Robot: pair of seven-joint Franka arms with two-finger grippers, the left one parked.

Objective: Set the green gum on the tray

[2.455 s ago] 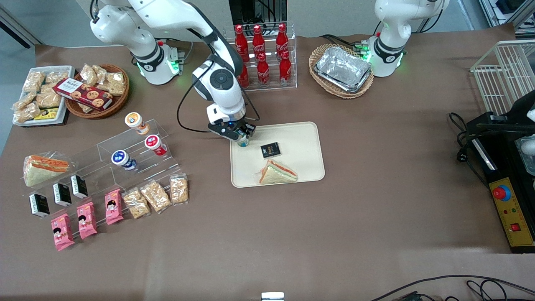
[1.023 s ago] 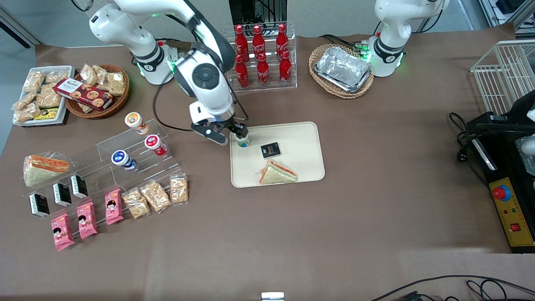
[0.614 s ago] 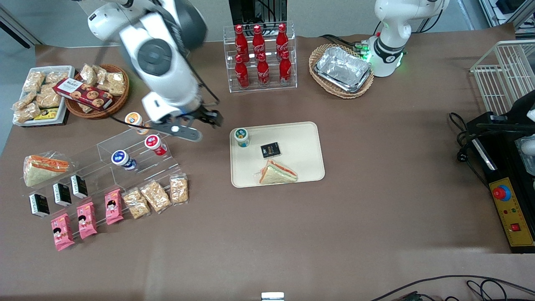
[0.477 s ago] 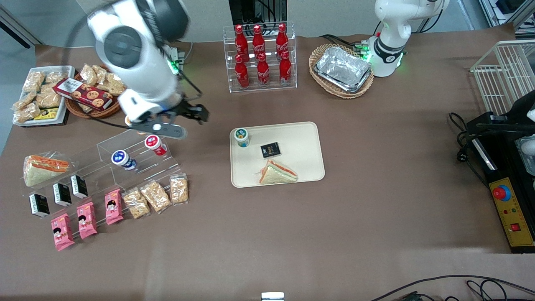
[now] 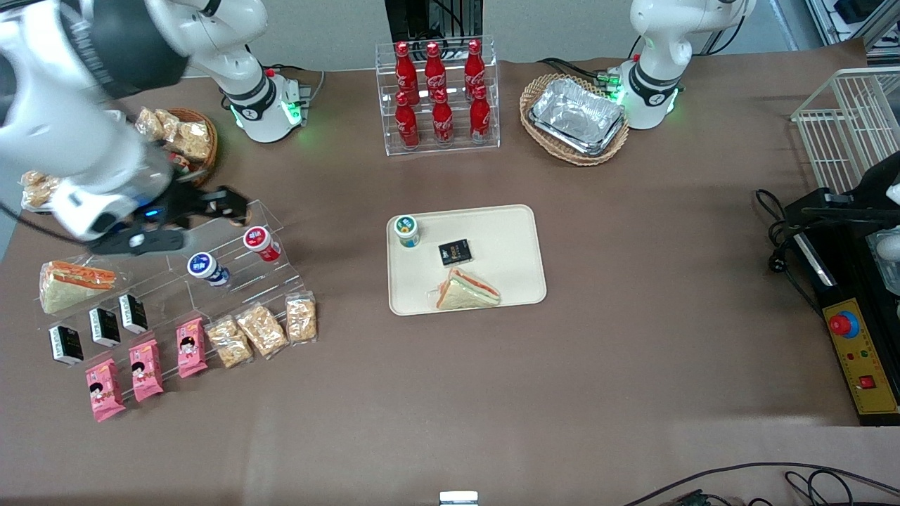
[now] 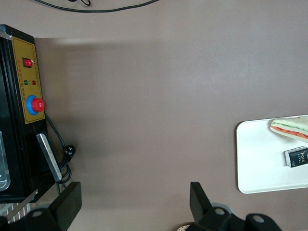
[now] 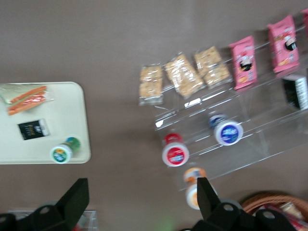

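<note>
Above the acrylic stand (image 5: 232,260), you see the empty gripper (image 5: 186,223) spread wide, well apart from the green gum (image 5: 406,230) standing upright on the tray (image 5: 506,246).

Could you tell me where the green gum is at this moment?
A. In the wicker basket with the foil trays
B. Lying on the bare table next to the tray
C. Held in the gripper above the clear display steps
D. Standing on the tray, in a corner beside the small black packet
D. The green gum stands upright in a corner of the tray, beside the small black packet, while the gripper is open and empty over the clear display steps.
</note>
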